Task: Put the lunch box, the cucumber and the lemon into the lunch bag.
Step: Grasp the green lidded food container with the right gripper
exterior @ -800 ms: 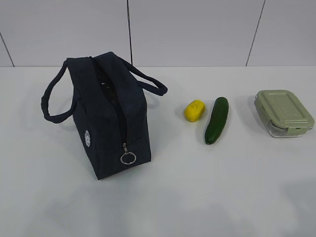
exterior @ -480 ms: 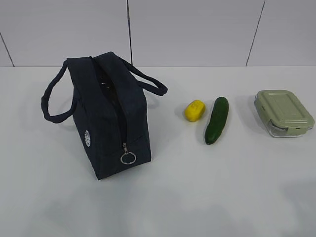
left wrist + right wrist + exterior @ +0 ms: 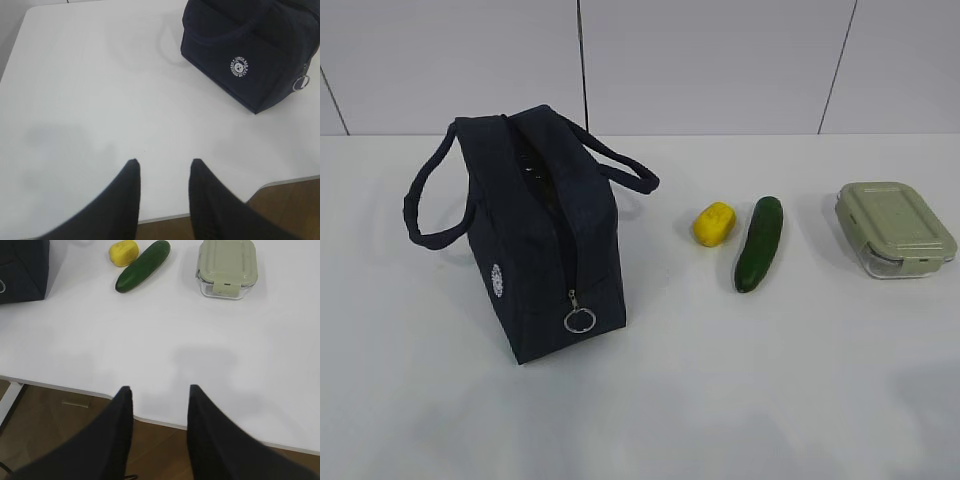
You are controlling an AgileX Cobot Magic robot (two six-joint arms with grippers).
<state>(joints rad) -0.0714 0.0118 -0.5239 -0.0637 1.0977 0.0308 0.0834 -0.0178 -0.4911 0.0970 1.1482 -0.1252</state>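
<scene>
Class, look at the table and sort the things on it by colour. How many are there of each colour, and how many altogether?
Dark navy: 1, the lunch bag
Yellow: 1, the lemon
Dark green: 1, the cucumber
Pale green lid on clear base: 1, the lunch box
Total: 4

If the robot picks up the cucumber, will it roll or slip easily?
The cucumber lies flat on the table; being round and long, it would probably roll sideways if nudged. Its skin looks smooth and glossy, so it may slip. It appears stiff and should not bend.
</scene>
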